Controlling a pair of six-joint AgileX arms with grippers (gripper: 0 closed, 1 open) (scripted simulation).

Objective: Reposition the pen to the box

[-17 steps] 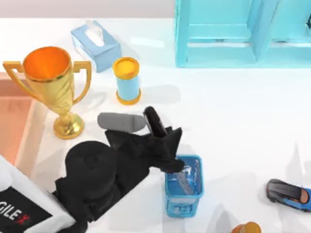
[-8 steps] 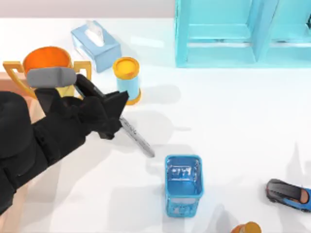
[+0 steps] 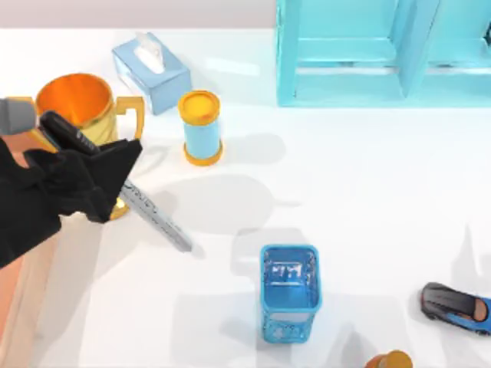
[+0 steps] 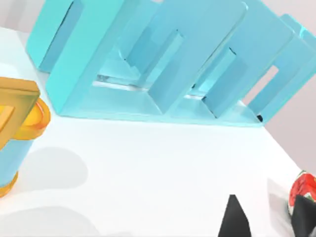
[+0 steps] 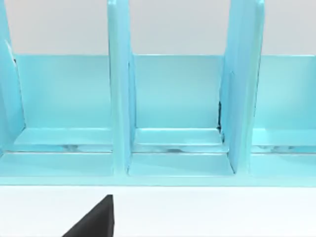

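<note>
- At the far right of the white surface (image 3: 368, 192) stands a big light-blue rack (image 3: 383, 54).
- At the left edge lies the box (image 3: 19, 307), a strip of its tan rim and reddish inside showing beside the black left arm.
- The left claw (image 3: 96, 180) hangs above the gold trophy (image 3: 80, 115), closed on the pen (image 3: 157, 222).
- The pen slants from the claw toward the near right, silver barrel clear of the fingers, well apart from the blue mesh holder (image 3: 289, 291).
- The right claw's dark tip (image 5: 96, 219) faces the rack; I cannot tell how it stands.

Overhead looks down; wrists (both low) face shelf (image 3: 383, 54).
</note>
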